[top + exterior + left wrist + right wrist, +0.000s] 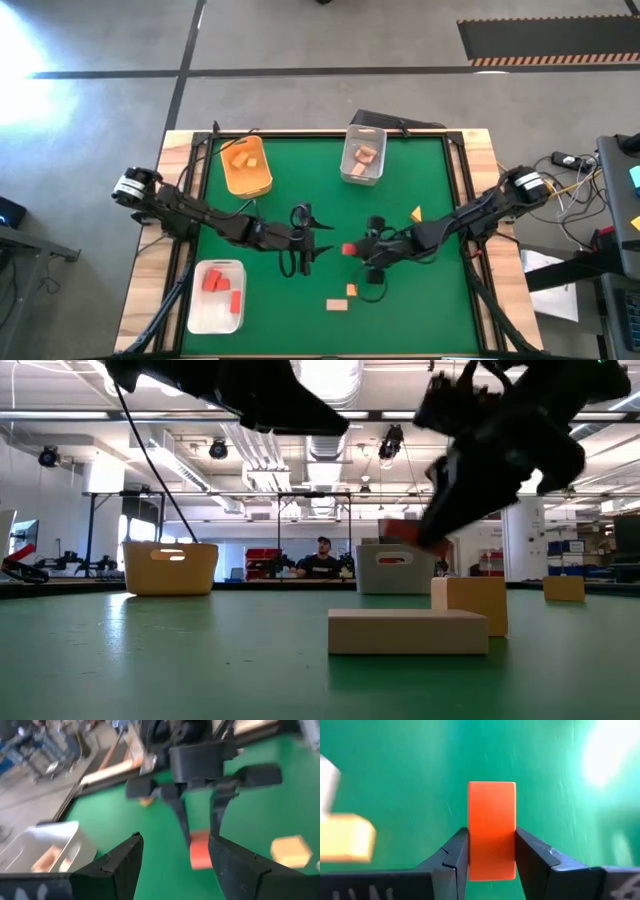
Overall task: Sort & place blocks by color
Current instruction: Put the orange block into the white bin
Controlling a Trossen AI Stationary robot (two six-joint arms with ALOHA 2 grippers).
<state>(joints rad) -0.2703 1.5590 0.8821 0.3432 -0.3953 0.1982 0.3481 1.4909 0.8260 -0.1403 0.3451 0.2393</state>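
The right end effector [491, 857] is clamped on a red block [491, 830], held just above the table [400, 200] near its middle, likely bound for the white bin [200, 310]; the left end effector [305, 240] waits nearby, fingers apart

The table top [320, 200] is a smooth, slightly glossy green surface, framed by pale unvarnished wood [150, 290]. The red block [491, 830] looks smooth with a flat painted finish; the tan block [407, 631] near the front shows bare, matt wood. The orange bin [247, 167] is smooth opaque plastic, the clear bin [362, 155] translucent plastic, the white bin [216, 297] milky plastic. The right gripper's fingers [451, 857] are dark matt plastic, lightly scuffed
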